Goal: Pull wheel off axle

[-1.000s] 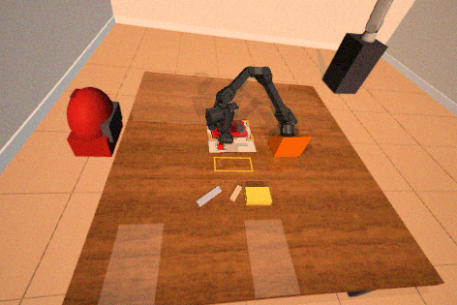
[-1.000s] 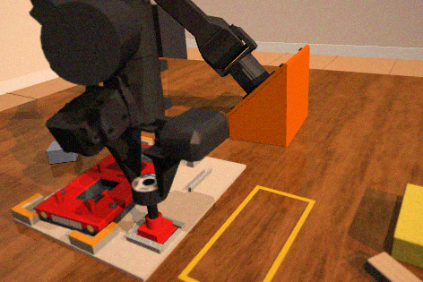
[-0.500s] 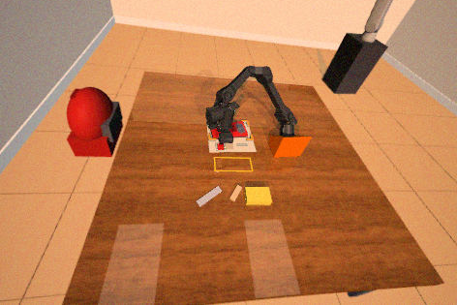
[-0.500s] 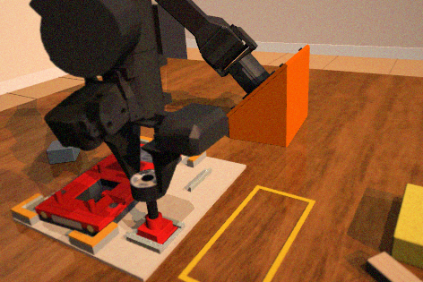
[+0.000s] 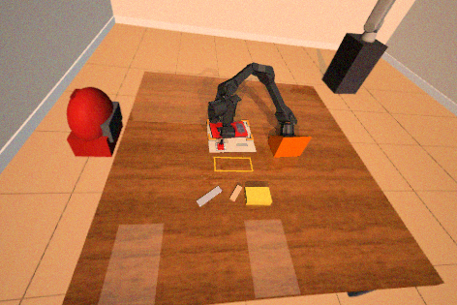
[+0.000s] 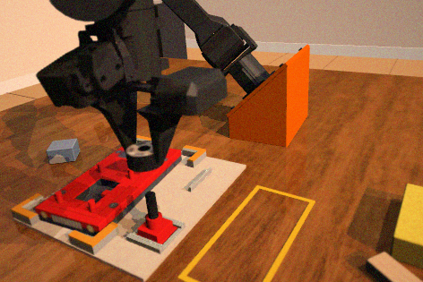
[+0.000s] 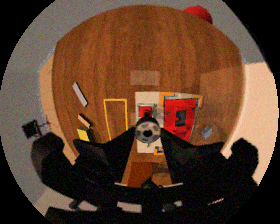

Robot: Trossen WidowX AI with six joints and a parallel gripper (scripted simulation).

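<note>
My gripper [image 6: 142,159] [image 5: 224,131] is shut on the dark wheel [image 6: 144,149] [image 7: 146,132] and holds it above the upright axle, clear of it. The upright dark axle [image 6: 152,204] stands bare on its small red base at the front of the white board [image 6: 211,172] [image 5: 239,146]. The marked area is a yellow outlined rectangle [image 6: 219,232] [image 5: 233,158] [image 7: 105,118] on the table just in front of the board, with nothing inside it.
An orange wedge [image 5: 289,145] [image 6: 273,109] holds the arm's base right of the board. A yellow block [image 5: 258,196] [image 6: 410,226], a tan block [image 5: 235,193] and a grey bar [image 5: 209,196] lie in front of the rectangle. A small grey block [image 6: 64,150] lies behind the board.
</note>
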